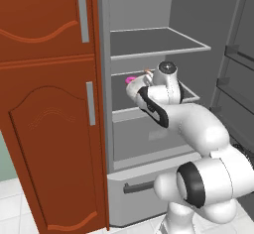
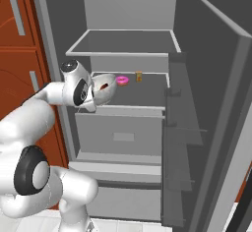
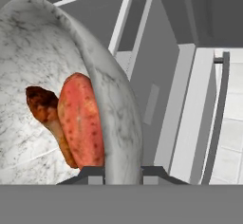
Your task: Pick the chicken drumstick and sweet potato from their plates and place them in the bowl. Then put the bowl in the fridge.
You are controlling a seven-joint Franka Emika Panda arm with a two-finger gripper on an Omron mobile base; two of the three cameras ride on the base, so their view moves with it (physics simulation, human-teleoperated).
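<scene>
My gripper is shut on the rim of the whitish speckled bowl, one finger inside and one outside. In the bowl lie the brown chicken drumstick and the orange-red sweet potato, touching each other. In the right base view the bowl hangs tilted at the front left of the middle shelf of the open grey fridge, with the hand just left of it. The plates are out of view.
A pink ring and a small brown item sit at the back of the same shelf. The fridge door stands open on the right. Drawers lie below, and the reddish-brown cabinet flanks the left.
</scene>
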